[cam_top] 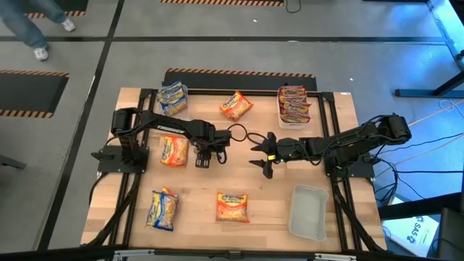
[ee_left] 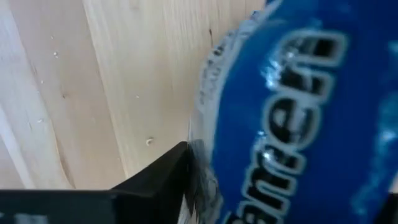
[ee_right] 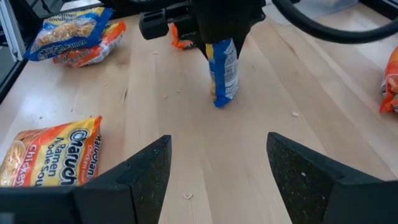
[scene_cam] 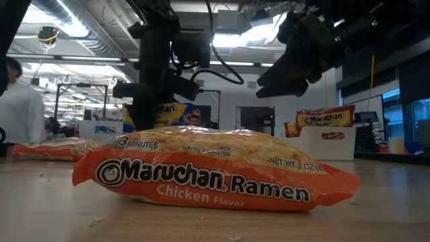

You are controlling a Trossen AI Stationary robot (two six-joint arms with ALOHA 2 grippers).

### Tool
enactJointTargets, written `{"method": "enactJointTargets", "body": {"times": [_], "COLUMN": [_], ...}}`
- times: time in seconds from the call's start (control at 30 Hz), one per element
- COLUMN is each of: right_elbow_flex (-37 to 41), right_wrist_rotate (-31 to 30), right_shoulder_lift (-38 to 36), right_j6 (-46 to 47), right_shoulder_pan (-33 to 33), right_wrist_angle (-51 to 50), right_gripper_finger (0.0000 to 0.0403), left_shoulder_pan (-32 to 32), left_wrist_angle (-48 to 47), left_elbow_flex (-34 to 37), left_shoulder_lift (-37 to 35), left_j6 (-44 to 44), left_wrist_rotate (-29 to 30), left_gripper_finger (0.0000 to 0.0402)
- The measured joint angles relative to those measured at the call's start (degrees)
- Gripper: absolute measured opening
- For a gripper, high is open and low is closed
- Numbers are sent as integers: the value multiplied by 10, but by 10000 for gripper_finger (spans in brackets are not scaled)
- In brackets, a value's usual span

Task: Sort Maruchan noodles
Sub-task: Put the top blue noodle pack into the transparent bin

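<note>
Your left gripper (ee_right: 217,43) fingers clamp blue packet (ee_right: 224,71) upright mid-tabletop (cam_top: 268,196). Right gripper (cam_top: 262,154) fingers spread, empty, just beside. Orange packets (cam_top: 174,151) flank it; red ones fill tub (cam_top: 293,106) beyond; clear tub (cam_top: 308,212) nearer.

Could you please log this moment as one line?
left gripper: gripping blue packet on end, mid-table | right gripper: open, empty, waiting nearby

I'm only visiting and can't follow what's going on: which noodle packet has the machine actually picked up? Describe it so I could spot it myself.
Look at the middle of the wooden table, under the left gripper. A blue packet hangs there on end, its lower edge at the wood. Every other packet lies flat or sits in a tub; only this one stands upright in the fingers.
</note>
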State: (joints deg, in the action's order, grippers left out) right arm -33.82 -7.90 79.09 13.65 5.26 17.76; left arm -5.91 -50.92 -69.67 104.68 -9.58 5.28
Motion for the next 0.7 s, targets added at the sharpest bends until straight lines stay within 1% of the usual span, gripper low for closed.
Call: {"method": "enactJointTargets", "body": {"times": [0.13, 0.23, 0.5, 0.6, 0.7], "right_elbow_flex": [0, 0, 0, 0, 0], "right_wrist_rotate": [0, 0, 0, 0, 0], "right_shoulder_lift": [0, 0, 0, 0, 0], "right_j6": [0, 0, 0, 0, 0], "right_shoulder_pan": [0, 0, 0, 0, 0], "right_wrist_angle": [-2, -2, -2, -2, -2], "right_gripper_finger": [250, 250, 250, 250, 250], "left_shoulder_pan": [0, 0, 0, 1, 6], "left_wrist_angle": [0, 0, -4, -53, -92], "left_elbow_flex": [0, 0, -1, -21, -46], "left_shoulder_lift": [0, 0, 0, 0, -5], "left_j6": [0, 4, 12, 20, 28], "left_wrist_rotate": [0, 0, 4, 29, 77], "left_gripper_finger": [129, 107, 99, 99, 98]}}
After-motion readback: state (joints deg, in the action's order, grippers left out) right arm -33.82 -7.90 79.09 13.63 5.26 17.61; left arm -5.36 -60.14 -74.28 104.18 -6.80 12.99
